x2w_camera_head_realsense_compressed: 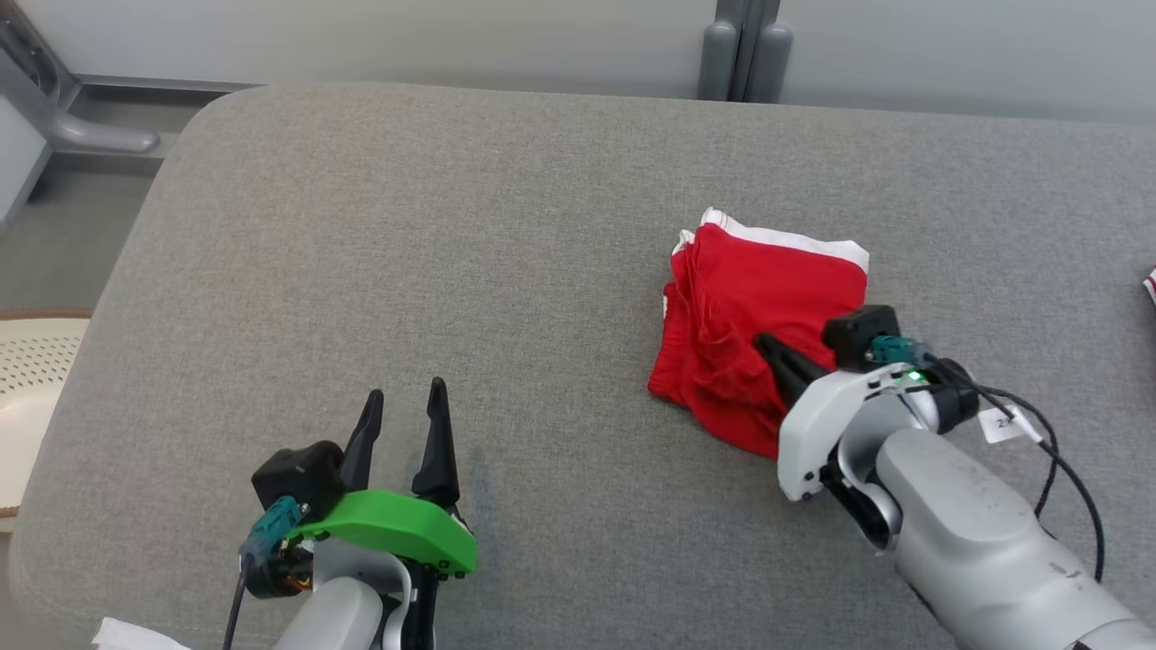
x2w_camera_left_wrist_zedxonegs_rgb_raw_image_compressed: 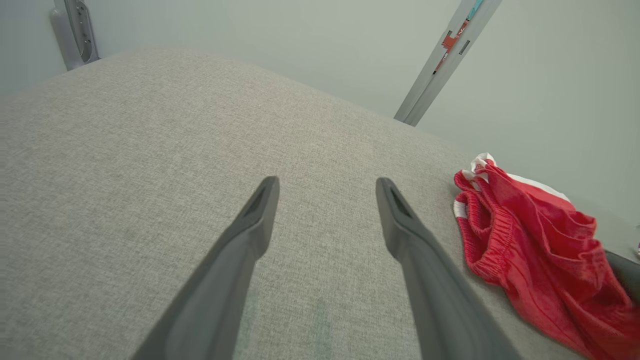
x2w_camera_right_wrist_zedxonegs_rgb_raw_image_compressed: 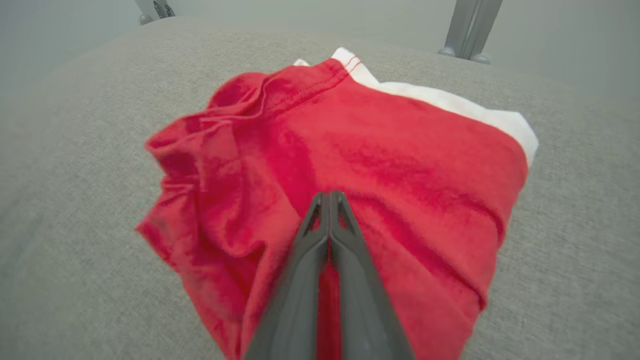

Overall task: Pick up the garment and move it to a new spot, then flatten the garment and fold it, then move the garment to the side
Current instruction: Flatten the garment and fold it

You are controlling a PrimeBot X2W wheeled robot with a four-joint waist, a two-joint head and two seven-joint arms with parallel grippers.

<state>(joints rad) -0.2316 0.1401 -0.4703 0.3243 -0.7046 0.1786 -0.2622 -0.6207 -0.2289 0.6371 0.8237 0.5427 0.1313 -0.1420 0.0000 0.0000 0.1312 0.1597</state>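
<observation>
The garment (x2w_camera_head_realsense_compressed: 759, 307) is a red pair of shorts with a white band, lying bunched and partly folded on the grey padded surface (x2w_camera_head_realsense_compressed: 452, 226), right of centre. My right gripper (x2w_camera_head_realsense_compressed: 765, 343) reaches over its near right part. In the right wrist view, that gripper (x2w_camera_right_wrist_zedxonegs_rgb_raw_image_compressed: 329, 194) has its fingers pressed together on the garment (x2w_camera_right_wrist_zedxonegs_rgb_raw_image_compressed: 400, 150), with a crease of red cloth running up to the tips. My left gripper (x2w_camera_head_realsense_compressed: 406, 390) hovers open and holding nothing over bare surface at the lower left. The left wrist view shows the left gripper (x2w_camera_left_wrist_zedxonegs_rgb_raw_image_compressed: 327, 182) wide apart, the garment (x2w_camera_left_wrist_zedxonegs_rgb_raw_image_compressed: 530, 240) off to its right.
A grey metal post (x2w_camera_head_realsense_compressed: 745, 50) stands behind the far edge. A pale perforated basket (x2w_camera_head_realsense_compressed: 36, 361) sits off the left edge, and the surface's rounded corner lies at the far left. A red and white scrap (x2w_camera_head_realsense_compressed: 1150, 284) peeks in at the right edge.
</observation>
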